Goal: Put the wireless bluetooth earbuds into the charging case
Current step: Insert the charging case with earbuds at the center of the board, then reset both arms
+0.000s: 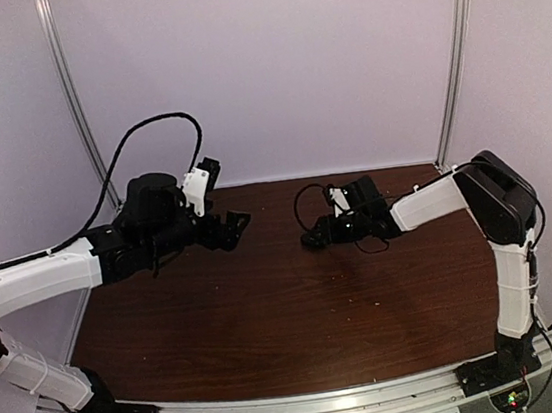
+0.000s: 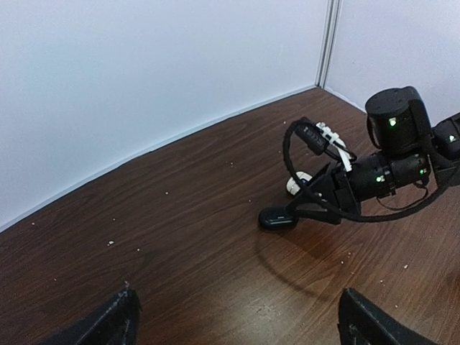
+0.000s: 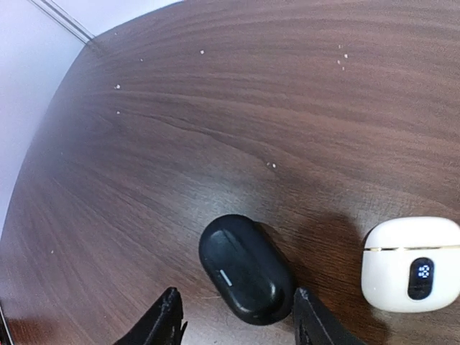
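A closed black charging case (image 3: 246, 268) lies flat on the brown table. A closed white charging case (image 3: 411, 263) with a small lit display lies just right of it. My right gripper (image 3: 239, 321) is open, low over the table, with its fingers either side of the black case's near end and not touching it. In the left wrist view the black case (image 2: 277, 218) and the white case (image 2: 298, 182) sit under the right arm (image 2: 388, 169). My left gripper (image 2: 241, 320) is open and empty, held above the table left of them. No earbuds are in view.
The brown table (image 1: 270, 318) carries small pale specks. White walls close the back and sides, with metal posts (image 1: 454, 54) at the back corners. The right arm's black cable loop (image 2: 305, 140) hangs near the cases.
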Motion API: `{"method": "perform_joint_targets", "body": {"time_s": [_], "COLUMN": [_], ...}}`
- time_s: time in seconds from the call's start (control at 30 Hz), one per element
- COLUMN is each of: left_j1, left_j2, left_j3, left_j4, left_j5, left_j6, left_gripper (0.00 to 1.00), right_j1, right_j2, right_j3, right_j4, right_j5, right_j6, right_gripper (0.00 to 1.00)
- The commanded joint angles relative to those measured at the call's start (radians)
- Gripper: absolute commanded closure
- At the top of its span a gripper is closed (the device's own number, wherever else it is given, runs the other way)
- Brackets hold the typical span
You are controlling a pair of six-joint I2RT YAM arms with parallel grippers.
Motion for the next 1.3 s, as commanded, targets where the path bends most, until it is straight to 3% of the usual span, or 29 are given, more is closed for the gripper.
{"method": "perform_joint_targets", "body": {"time_s": [0.0,0.03,0.1,0.13,0.37,0.57,0.93,1.27], "left_j1": [0.023,0.036,0.071,0.086,0.161,0.303,0.380,0.380], "left_j2": [0.022,0.026,0.035,0.039,0.070,0.090,0.083,0.086], "left_j3": [0.029,0.037,0.052,0.057,0.103,0.092,-0.215,-0.415], "left_j4": [0.017,0.017,-0.013,-0.014,-0.029,-0.018,0.264,0.462], "left_j5": [0.032,0.050,0.109,0.134,0.215,0.320,0.434,0.454], "left_j6": [-0.028,-0.043,-0.076,-0.092,-0.118,-0.142,-0.192,-0.217], "left_gripper": [0.02,0.02,0.02,0.02,0.02,0.02,0.02,0.02], "right_j1": [0.001,0.000,-0.002,-0.004,-0.019,-0.041,-0.052,-0.052], "right_j2": [-0.111,-0.141,-0.192,-0.223,-0.464,-0.617,-0.799,-0.777], "right_j3": [-0.032,-0.042,-0.060,-0.071,-0.147,-0.228,-0.609,-0.734], "right_j4": [-0.011,-0.012,-0.018,-0.022,-0.058,-0.069,0.186,0.305], "right_j5": [0.038,0.039,0.049,0.055,0.155,0.279,0.360,0.316], "right_j6": [-0.028,-0.032,-0.042,-0.054,-0.121,-0.138,-0.053,-0.032], "right_gripper": [0.43,0.37,0.06,0.01,0.00,0.00,0.00,0.00]}}
